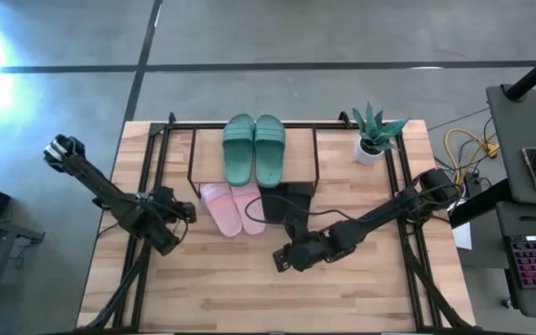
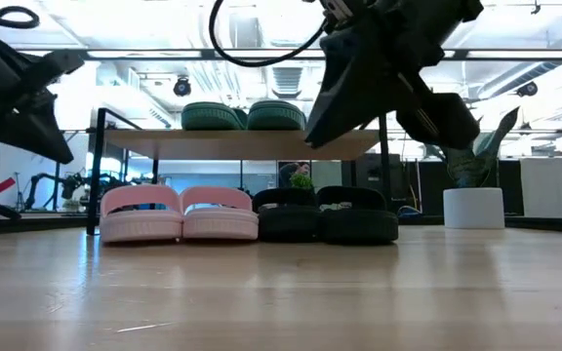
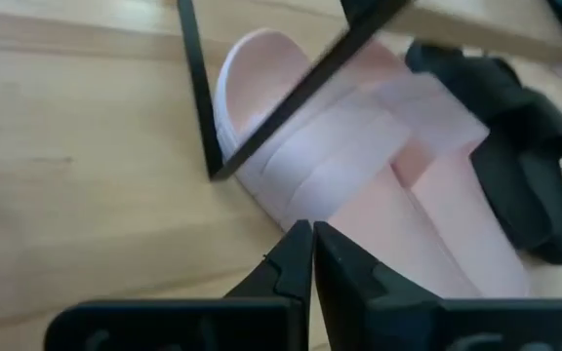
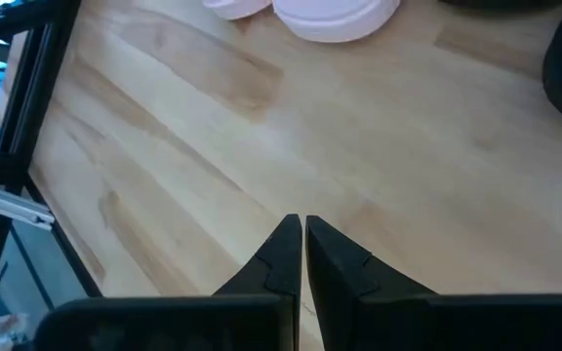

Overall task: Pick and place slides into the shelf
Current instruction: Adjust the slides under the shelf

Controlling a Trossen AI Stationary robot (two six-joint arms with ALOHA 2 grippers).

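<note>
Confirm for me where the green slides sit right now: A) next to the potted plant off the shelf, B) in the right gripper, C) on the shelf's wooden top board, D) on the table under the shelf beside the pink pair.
C: the green slides lie side by side on the shelf top board, above the pink slides and black slides.

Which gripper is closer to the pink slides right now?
Left. The left gripper, shut, sits just beside the pink slides at the shelf's corner; the right gripper, shut, is farther off over bare table.
</note>
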